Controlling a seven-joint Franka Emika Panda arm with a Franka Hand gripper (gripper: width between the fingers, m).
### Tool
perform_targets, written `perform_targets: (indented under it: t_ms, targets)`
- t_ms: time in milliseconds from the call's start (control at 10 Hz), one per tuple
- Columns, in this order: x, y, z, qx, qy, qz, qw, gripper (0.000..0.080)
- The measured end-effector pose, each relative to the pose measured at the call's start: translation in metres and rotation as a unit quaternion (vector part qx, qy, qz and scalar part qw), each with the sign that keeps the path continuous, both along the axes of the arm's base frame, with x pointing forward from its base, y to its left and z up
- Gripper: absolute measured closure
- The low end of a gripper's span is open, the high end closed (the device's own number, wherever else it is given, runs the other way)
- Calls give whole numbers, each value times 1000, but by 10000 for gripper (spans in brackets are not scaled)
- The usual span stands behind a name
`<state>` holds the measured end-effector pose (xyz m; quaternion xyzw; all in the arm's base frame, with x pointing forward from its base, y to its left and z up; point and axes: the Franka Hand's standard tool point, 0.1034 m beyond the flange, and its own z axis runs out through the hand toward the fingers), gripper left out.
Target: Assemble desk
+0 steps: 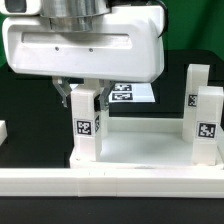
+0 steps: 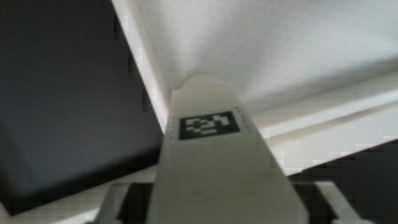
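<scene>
Three legs stand upright on the desk top, which lies flat against the long low white rail at the near edge. At the exterior view's left, the gripper hangs over the left leg, fingers flanking its upper end; the jaws look closed on it, though contact isn't certain. Behind lies the marker board. At the right stand the far right leg and near right leg. The legs seem light, rigid, smooth plastic; holding the flat sides near the top suits turning them.
</scene>
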<state>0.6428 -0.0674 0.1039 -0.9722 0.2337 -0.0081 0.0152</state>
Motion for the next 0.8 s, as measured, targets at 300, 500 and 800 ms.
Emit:
perform_targets:
  t_ms: [300, 500, 800]
  targets:
    - [0, 0, 0, -1, 0, -8, 1000, 404]
    - [0, 0, 0, -1, 0, -8, 1000, 173]
    - [0, 0, 0, -1, 0, -8, 1000, 151]
